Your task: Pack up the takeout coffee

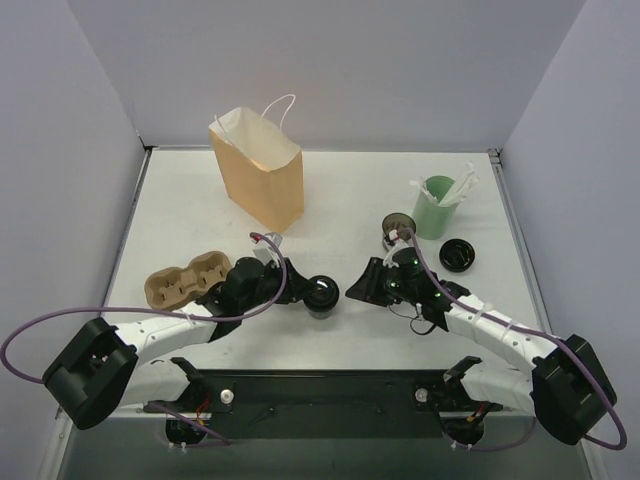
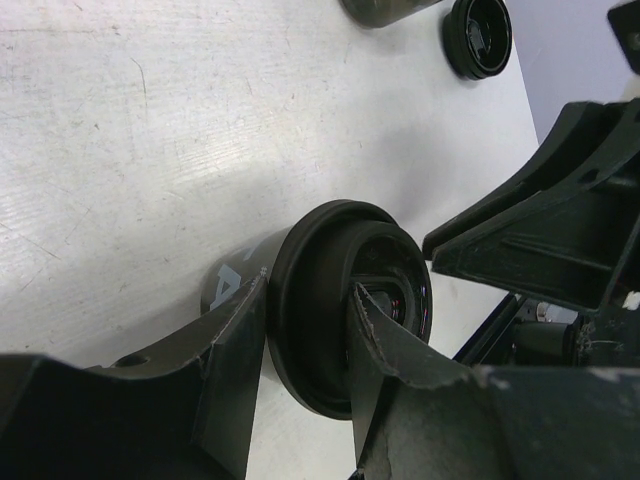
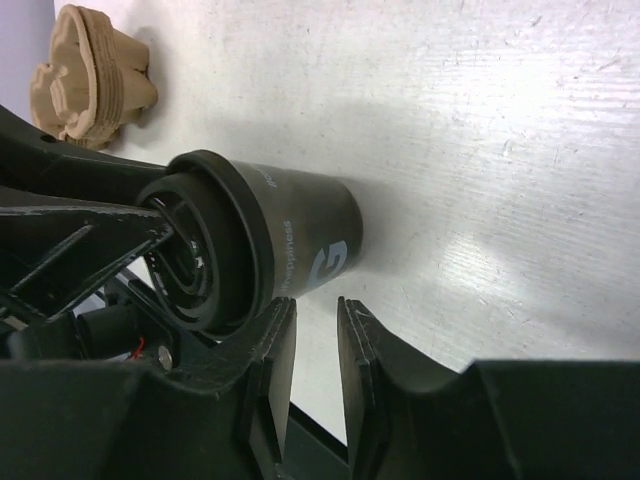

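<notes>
My left gripper (image 2: 305, 292) fills the near view, its fingers pinching the lid rim of the takeout coffee (image 2: 320, 250), one outside the wall and one inside it. The right gripper (image 3: 315, 310) sits just beside the cup, jaws barely parted and empty. I judge this is the grasp. Next I lift, then carry it to the paper bag (image 1: 258, 168) beyond my left gripper, clearing its rim.

A robotics lab test cell: plain pale grey partition walls (image 1: 330, 70) box in a white surface (image 1: 180, 210), with 2 white-and-black robot arms (image 1: 170, 328) bolted to a black base rail (image 1: 330, 385).
</notes>
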